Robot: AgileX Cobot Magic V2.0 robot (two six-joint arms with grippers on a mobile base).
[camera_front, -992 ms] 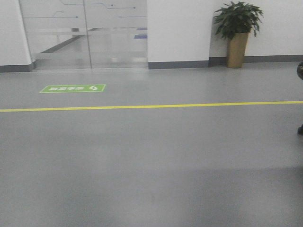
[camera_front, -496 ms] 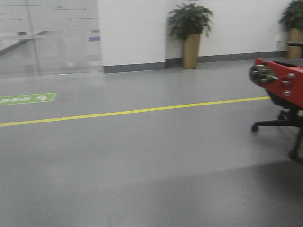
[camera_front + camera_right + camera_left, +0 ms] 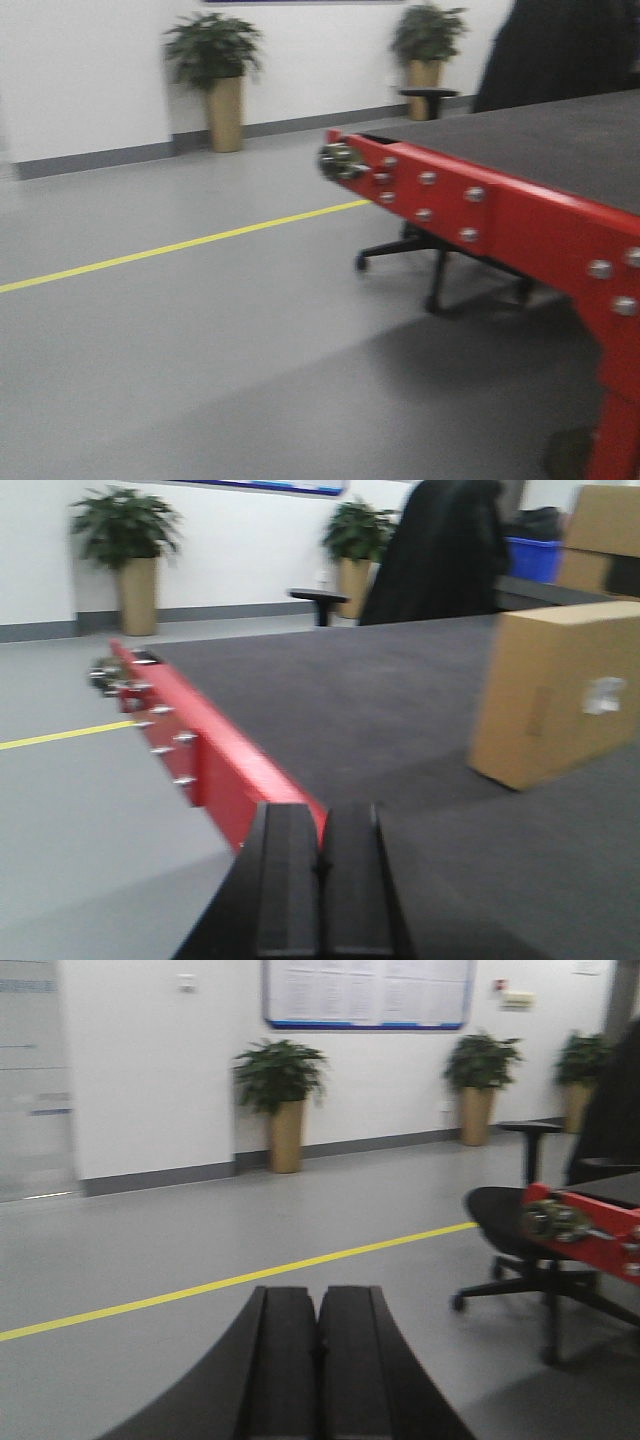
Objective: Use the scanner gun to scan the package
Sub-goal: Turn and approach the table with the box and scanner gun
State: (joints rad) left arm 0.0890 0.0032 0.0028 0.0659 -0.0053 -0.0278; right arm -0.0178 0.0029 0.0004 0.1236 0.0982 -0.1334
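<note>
The package point(image 3: 560, 690), a tan cardboard box with a small white label, stands on the dark belt of a red-framed conveyor point(image 3: 225, 765) at the right of the right wrist view. My right gripper point(image 3: 321, 825) is shut and empty, well short of the box, above the conveyor's red edge. In the left wrist view my left gripper point(image 3: 317, 1305) is shut with nothing in it, over bare grey floor. The scanner gun is out of view. The front view shows the conveyor point(image 3: 480, 215) at right, no package.
A black office chair point(image 3: 520, 1230) stands by the conveyor's end. A yellow floor line point(image 3: 180, 245) crosses the grey floor. Potted plants point(image 3: 220, 75) line the white wall. A dark figure point(image 3: 440, 550), a blue bin point(image 3: 535, 555) and a larger cardboard box point(image 3: 600, 535) are beyond the belt.
The front view has swung right: the glass door and green floor sign have left the frame, and the red conveyor has come in and now fills the right side.
</note>
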